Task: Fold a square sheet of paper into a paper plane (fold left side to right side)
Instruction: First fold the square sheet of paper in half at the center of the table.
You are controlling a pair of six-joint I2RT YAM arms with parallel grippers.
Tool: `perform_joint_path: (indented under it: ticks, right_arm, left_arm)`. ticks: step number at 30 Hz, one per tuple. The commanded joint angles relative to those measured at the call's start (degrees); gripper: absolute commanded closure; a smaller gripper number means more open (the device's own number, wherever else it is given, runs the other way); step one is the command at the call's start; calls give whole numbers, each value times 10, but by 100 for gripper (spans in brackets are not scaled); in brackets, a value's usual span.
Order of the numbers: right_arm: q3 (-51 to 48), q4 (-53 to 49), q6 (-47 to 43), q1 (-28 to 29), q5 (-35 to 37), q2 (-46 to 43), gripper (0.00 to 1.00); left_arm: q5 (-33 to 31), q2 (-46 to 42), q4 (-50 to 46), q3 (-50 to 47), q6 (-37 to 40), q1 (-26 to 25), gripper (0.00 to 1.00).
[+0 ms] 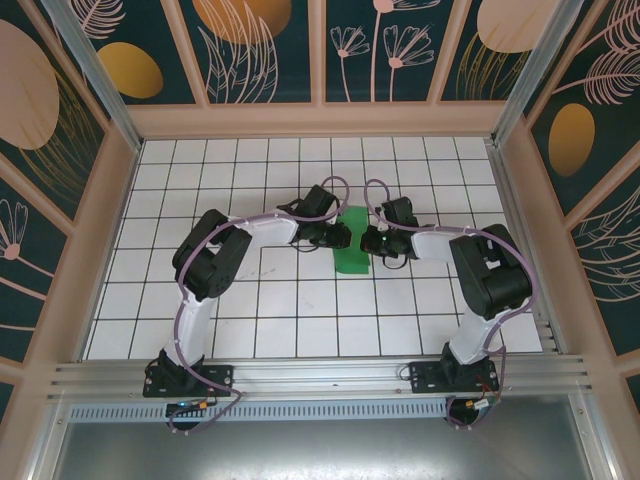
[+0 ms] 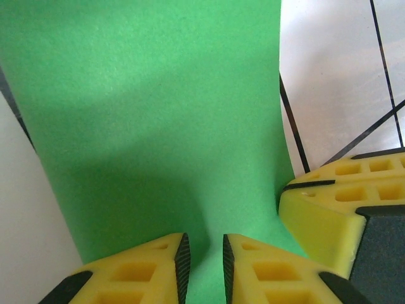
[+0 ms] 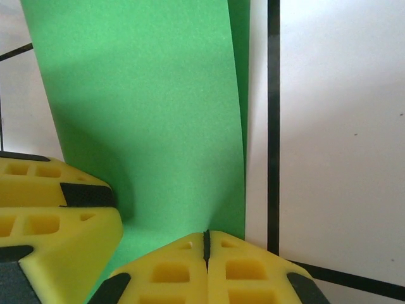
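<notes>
Both my sets of fingers meet over the square sheet of paper (image 1: 352,258), which by now lies as a narrow green strip on the worktop (image 1: 300,310). My left fingers (image 1: 343,238) touch its left side and my right fingers (image 1: 367,243) its right, tip almost to tip. In both wrist views the strip's long axis runs straight ahead of my fingertips, and the strip runs on beneath them.

My right fingers are clenched, pad against pad. The green runs up to their seam, just inside the strip's right edge, but I cannot tell whether any paper is caught there. My left fingers stand a narrow slit apart at about the middle of the strip's width, with green showing in the slit and nothing firmly nipped.

As I judge it, the fold turns on that long axis. The left edge has to travel sideways across it towards my right fingers, and my left fingers sit nearer that edge, so the carry falls to them while the right ones pin the far side
</notes>
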Motion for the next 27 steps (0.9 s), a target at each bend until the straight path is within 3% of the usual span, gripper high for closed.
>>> perform_joint_path:
  ticks: [1,9,17,27]
  right_arm:
    - [-20,-90,-13,9,33,23,100]
    - [-20,-87,-14,9,24,21,100]
    - [-18,-85,-11,10,19,20,100]
    - [-17,-86,-11,13,17,19,100]
  left_arm:
    - [-25,-3,-21,-34,8,6,74]
    - [-26,-67,-3,-98,6,49,75]
    - [14,-125,64,-119,5,40,74]
    - [53,-53,78,-67,0,1,73]
